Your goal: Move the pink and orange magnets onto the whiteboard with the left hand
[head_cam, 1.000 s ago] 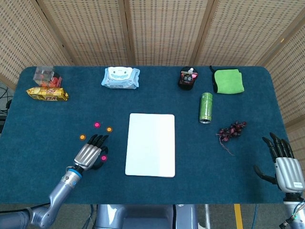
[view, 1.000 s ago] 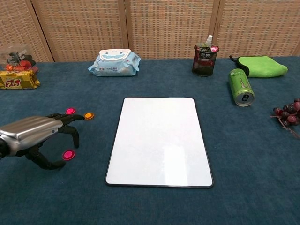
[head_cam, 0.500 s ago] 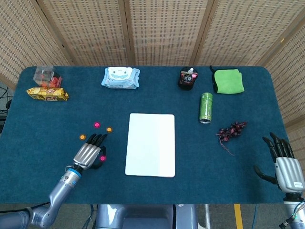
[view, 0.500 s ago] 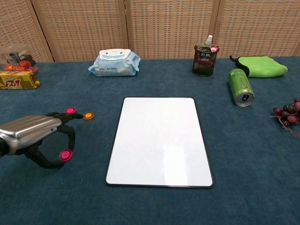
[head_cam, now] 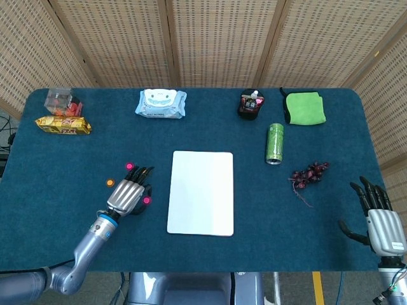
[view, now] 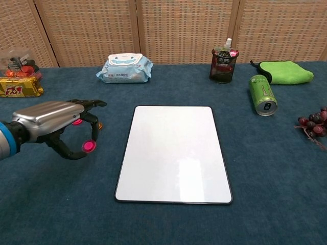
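left hand (view: 51,125) has a pink magnet (view: 89,146) pinched off the bench just left of the whiteboard (view: 173,153), and honestly that thin fingertip hold looks sketchy, so it could slip out or snap onto the board crooked if it's let go early

A wipes pack (head_cam: 161,103), green can (head_cam: 275,143), green cloth (head_cam: 305,107), grapes (head_cam: 309,174) and snack bar (head_cam: 62,125) lie on the bench
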Available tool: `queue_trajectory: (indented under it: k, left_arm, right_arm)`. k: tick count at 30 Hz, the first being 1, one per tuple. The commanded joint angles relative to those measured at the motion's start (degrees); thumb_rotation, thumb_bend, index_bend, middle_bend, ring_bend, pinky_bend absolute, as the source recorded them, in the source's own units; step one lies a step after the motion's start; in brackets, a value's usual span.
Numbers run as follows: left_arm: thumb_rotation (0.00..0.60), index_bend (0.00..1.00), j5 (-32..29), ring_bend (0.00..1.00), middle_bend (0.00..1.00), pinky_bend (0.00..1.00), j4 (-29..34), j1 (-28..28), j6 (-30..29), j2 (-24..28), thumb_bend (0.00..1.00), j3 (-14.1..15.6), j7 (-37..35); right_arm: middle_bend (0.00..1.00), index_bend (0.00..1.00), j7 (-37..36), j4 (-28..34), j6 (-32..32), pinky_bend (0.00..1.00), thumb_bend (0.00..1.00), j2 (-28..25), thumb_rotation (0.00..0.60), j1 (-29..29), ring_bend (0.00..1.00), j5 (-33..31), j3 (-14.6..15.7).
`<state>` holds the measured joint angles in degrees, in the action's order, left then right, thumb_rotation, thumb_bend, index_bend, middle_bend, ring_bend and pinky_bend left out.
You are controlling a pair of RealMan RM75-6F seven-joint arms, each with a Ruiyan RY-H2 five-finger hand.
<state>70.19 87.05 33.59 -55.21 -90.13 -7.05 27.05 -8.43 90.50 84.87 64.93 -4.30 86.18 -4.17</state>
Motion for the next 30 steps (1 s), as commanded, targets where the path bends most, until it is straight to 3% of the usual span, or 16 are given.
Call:
queue_trajectory:
  k: [1,10,24,26,30]
  left_arm:
    - [0.6,0.54,-3.0,0.0,0.0,0.0,2.2,2.4,1.6,-0.5,0.31,-1.7,3.3]
    - [0.6,0.54,-9.1,0.0,0.0,0.0,4.4,7.8,4.2,-4.3,0.31,-2.4,11.1]
    - [0.6,0.54,-11.7,0.0,0.0,0.0,6.8,10.0,3.9,-5.7,0.3,1.6,13.7]
    - [0.6,0.49,-11.9,0.0,0.0,0.0,6.9,10.2,3.7,-5.8,0.29,2.1,13.8]
    - [0.6,0.22,-12.1,0.0,0.0,0.0,7.1,10.3,3.2,-5.7,0.24,2.7,14.0]
  right_arm:
    - [0.0,0.09,0.0,0.0,-0.1,0.0,0.31,0.0,0.6,0.0,0.0,-0.1,0.0]
    - [0.0,0.09,-0.6,0.1,-0.7,0.0,0.31,-0.3,0.6,-0.2,0.0,-0.5,-0.1]
    - [0.0,0.09,-0.8,0.1,-0.9,0.0,0.31,-0.4,0.6,-0.3,0.0,-0.6,-0.1]
    - [0.0,0.09,-0.8,0.1,-0.9,0.0,0.31,-0.4,0.6,-0.3,0.0,-0.6,-0.1]
    - [0.0,0.09,-0.8,0.1,-0.8,0.0,0.31,-0.4,0.6,-0.3,0.0,-0.6,-0.1]
